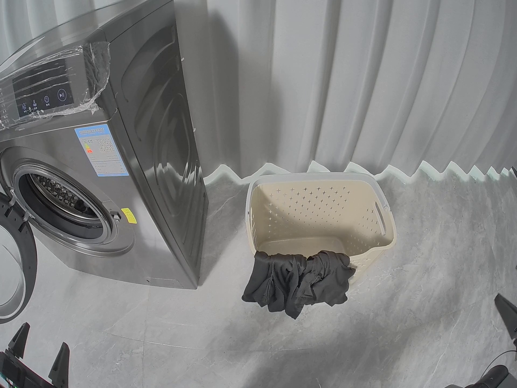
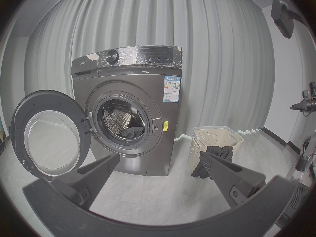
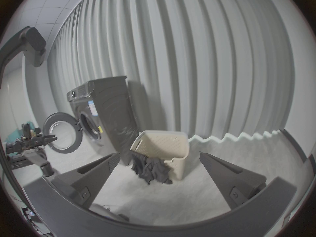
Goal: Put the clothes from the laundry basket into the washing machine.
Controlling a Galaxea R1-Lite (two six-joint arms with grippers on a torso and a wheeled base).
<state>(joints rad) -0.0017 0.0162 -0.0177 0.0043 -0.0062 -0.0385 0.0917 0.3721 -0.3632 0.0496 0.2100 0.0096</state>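
At roughly twelve o'clock from the robot's head, a beige perforated plastic laundry basket [image 1: 377, 227] stands with one crumpled dark grey garment [image 1: 296, 281] draped over its near rim. At ten o'clock, the dark grey front-loading washing machine [image 1: 107, 152] has its round door [image 1: 11, 265] swung open toward nine, and a dark cloth [image 2: 131, 132] already lies in the drum. Part of the task seems done, with one piece left. The left gripper [image 1: 43, 338] at seven and the right gripper [image 3: 159, 155] at four are both spread and empty. The open door may crowd the left arm's path. A white pleated curtain [image 1: 350, 82] hangs behind.
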